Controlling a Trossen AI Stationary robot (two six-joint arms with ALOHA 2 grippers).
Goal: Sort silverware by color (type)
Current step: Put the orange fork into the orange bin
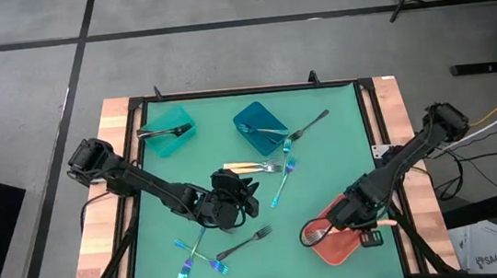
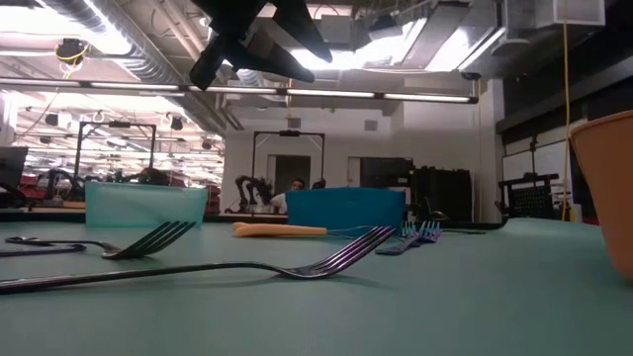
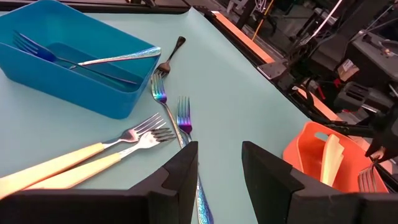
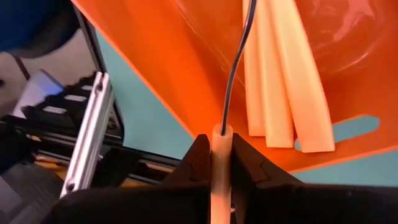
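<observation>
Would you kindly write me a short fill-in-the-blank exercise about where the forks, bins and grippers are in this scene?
1. The right gripper is shut on a cream-handled fork above the ____ plastic bin.
2. The left gripper hovers with its jaws ____ over the green table mat.
3. Two gold-handled forks lie side by side on the mat beside the ____ bin.

Missing words: coral-red; open; blue
</observation>
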